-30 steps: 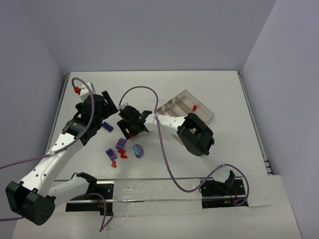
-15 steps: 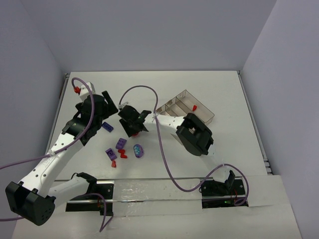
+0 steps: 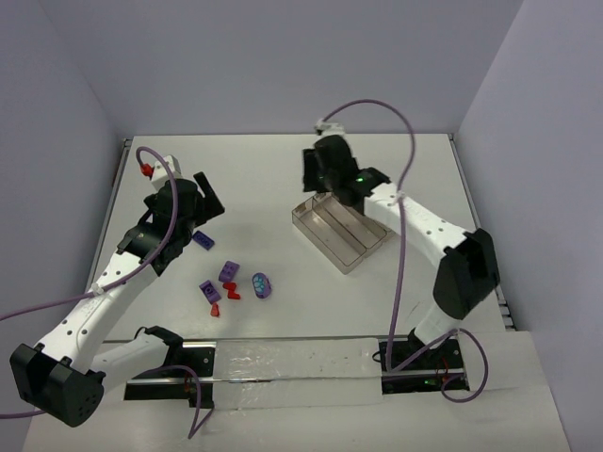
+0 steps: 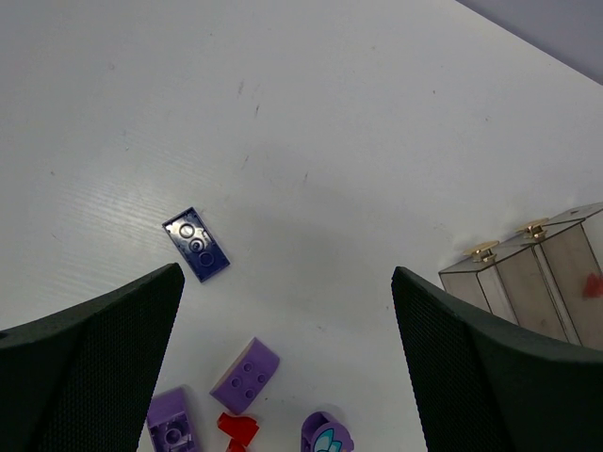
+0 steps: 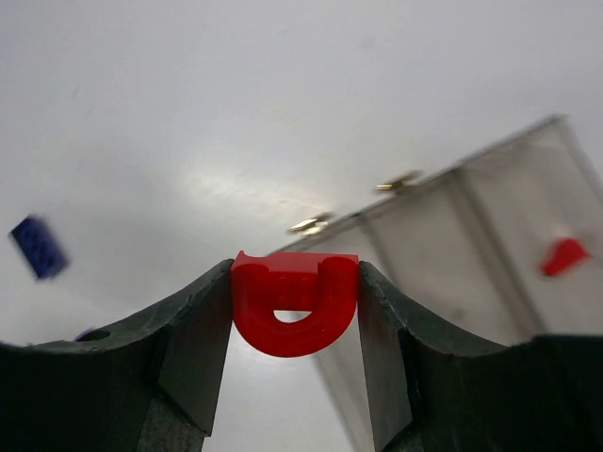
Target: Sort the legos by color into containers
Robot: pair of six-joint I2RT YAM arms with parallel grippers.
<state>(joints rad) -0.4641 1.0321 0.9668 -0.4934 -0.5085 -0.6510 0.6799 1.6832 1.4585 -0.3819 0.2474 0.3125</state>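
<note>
**One red brick in hand, most pieces yet to be sorted**

The right gripper is clamped on a bright red arched plastic brick, with a finger pressed against each side of it. Just beyond this gripper and to its right lies the clear plastic divided tray. One red piece already sits in a compartment further right. As far as the wrist view shows, the held brick is not yet over that compartment.

The left gripper is spread wide and holds nothing. Ahead of it, on the white worktop, lies a dark purple flat brick. Closer in, between its fingers, are a lilac brick, a second lilac brick, a rounded purple piece and two small red pieces. The overhead view adds a third loose red piece.

I judge the sorting to be at an early stage. One red is placed and one is in hand. Three reds and every purple remain loose, and no purple shows in the tray.
</note>
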